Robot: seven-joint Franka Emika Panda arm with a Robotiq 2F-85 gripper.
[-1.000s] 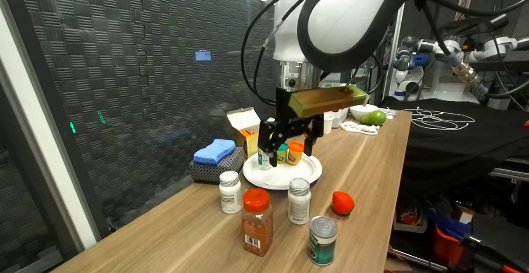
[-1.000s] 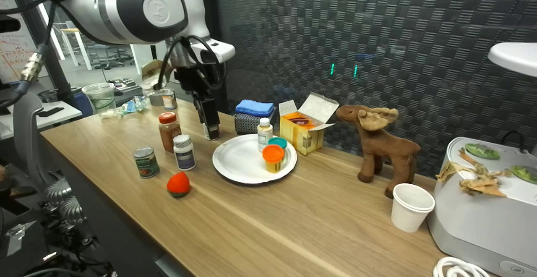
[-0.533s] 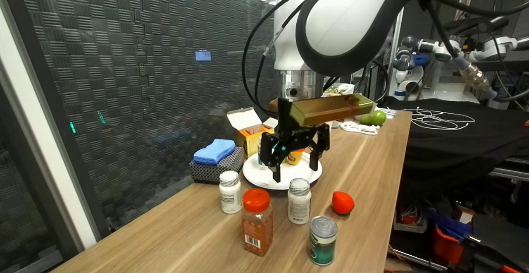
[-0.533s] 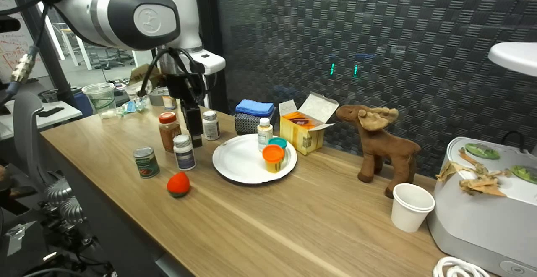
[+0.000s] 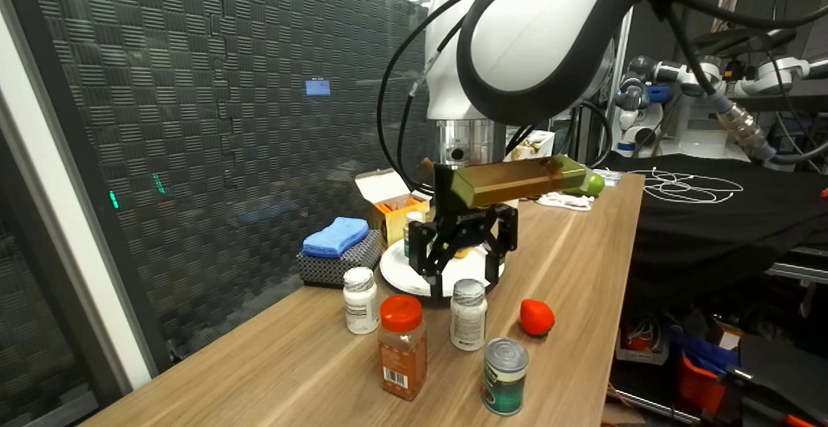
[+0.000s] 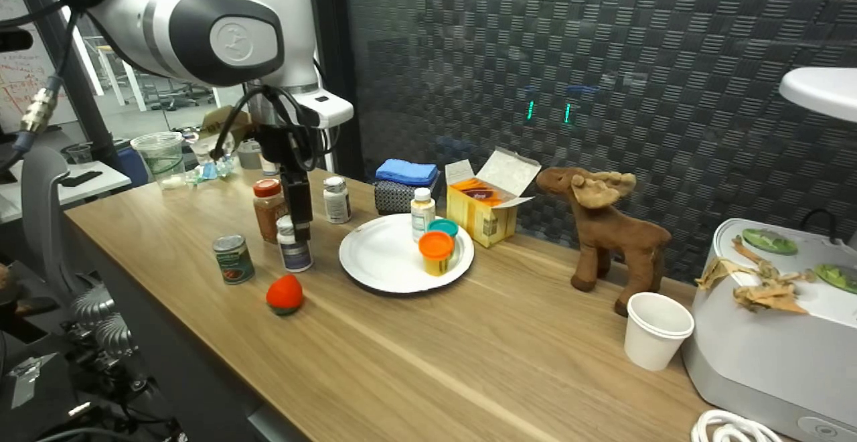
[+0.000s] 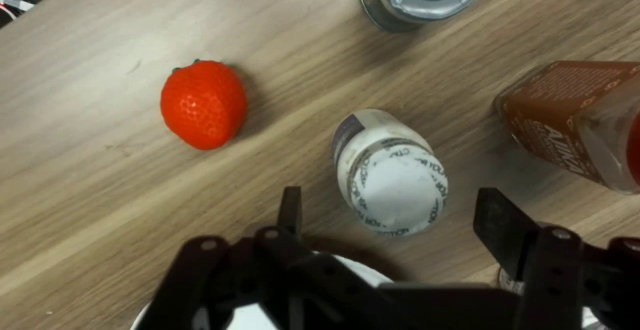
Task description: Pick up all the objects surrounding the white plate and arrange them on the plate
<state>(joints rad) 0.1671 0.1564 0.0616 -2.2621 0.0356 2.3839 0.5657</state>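
Note:
My gripper (image 7: 391, 202) stands open around a white pill bottle (image 7: 397, 192), one finger on each side of its cap with gaps; in an exterior view the fingertips (image 6: 301, 231) overlap that bottle. The white plate (image 6: 371, 254) carries a small white-capped bottle (image 6: 422, 211), an orange-lidded tub (image 6: 436, 248) and a teal-lidded tub (image 6: 450, 228). Off the plate stand another white pill bottle (image 5: 360, 301), a red-lidded spice jar (image 5: 402, 349), a green-labelled can (image 5: 504, 375) and a red strawberry-like piece (image 5: 536, 317). In an exterior view my gripper hides most of the tubs.
Behind the plate are an open yellow carton (image 6: 482, 211) and a dark box with a blue cloth (image 6: 407, 172). A brown toy moose (image 6: 609, 228), white paper cups (image 6: 656, 331) and a grey appliance (image 6: 770, 355) stand farther along. The spice jar is close to the bottle.
My gripper has come down and away from the plate's far side, from beside the other pill bottle to around the one nearer the strawberry piece. The objects have stayed put.

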